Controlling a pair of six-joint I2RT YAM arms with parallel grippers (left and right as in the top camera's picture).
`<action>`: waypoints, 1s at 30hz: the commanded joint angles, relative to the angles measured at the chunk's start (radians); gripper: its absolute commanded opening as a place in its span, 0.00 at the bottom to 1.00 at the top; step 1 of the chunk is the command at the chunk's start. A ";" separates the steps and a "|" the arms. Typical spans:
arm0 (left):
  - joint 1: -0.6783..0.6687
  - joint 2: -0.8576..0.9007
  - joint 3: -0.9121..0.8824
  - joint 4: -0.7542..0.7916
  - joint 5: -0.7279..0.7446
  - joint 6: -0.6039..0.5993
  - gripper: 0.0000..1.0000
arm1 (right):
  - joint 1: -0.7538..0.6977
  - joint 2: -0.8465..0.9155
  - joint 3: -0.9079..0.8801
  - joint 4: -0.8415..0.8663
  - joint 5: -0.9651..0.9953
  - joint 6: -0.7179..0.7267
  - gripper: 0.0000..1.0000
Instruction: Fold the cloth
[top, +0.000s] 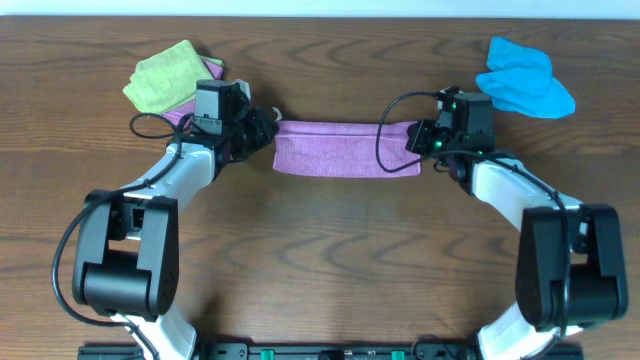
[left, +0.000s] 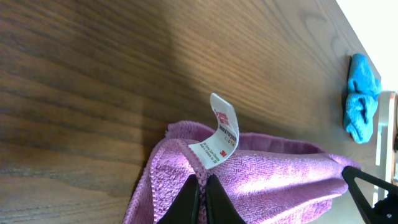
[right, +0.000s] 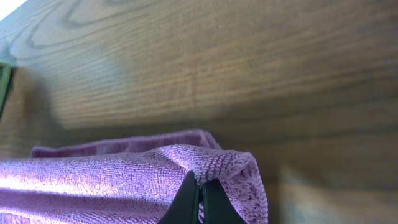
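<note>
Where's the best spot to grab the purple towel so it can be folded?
At its two short ends. The cloth stretches as a long strip between the grippers, partly off the table, so each end edge is easy to pinch by coming in low from its own side. The left gripper and the right gripper pinch those end edges just like that.

overhead is bright and even, sharp all over, only faint soft shadows on the table (top: 330, 240). wrist views are dimmer: a broad shadow bands the wood, light rakes the cloth (left: 280, 177) pile, and a corner blows out white.
</note>
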 joint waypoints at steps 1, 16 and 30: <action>0.006 0.023 0.000 0.011 -0.063 -0.014 0.06 | 0.003 0.039 0.032 0.000 0.057 0.007 0.02; 0.006 0.130 0.000 0.072 -0.101 -0.025 0.06 | 0.028 0.095 0.034 0.008 0.115 -0.014 0.08; 0.039 0.109 0.035 0.061 0.009 0.036 0.53 | 0.029 0.026 0.034 -0.046 0.095 -0.017 0.58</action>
